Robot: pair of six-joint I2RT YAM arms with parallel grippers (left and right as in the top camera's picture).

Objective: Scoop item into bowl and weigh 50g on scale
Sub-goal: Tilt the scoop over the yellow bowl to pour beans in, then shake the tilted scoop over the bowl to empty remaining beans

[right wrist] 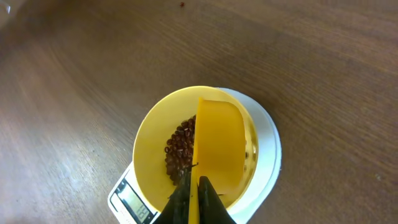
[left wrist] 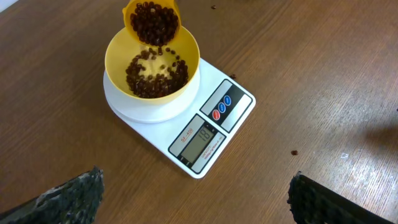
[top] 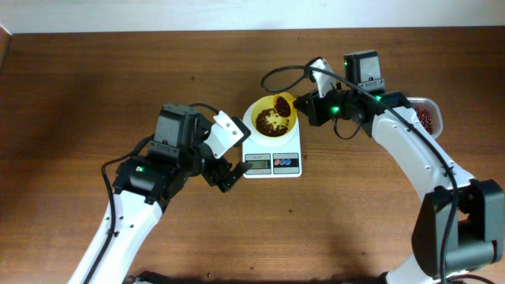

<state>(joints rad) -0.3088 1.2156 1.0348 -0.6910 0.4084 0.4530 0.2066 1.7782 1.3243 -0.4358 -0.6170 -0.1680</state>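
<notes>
**Table** (top: 79, 87) – dark wood, carries everything.
**Right arm** (top: 410, 158) – bent in from the right, wrist over the bowl; right fingers (right wrist: 186, 202) clamped together on the scoop's handle.
**Left arm** (top: 150, 177) – folded, parked beside the scale's front-left corner; left fingers (left wrist: 68, 199) wide apart and empty, probably kept clear of the platform.
**Scale** (left wrist: 217, 124) – white, mid-table, display towards the robot.
**Bowl** (left wrist: 152, 62) – yellow, on the scale so its contents are weighed.
**Scoop** (left wrist: 152, 18) – yellow, loaded and tipped over the bowl's far rim.
**Beans** (left wrist: 155, 74) – a thin layer in the bowl, more in the scoop.
</notes>
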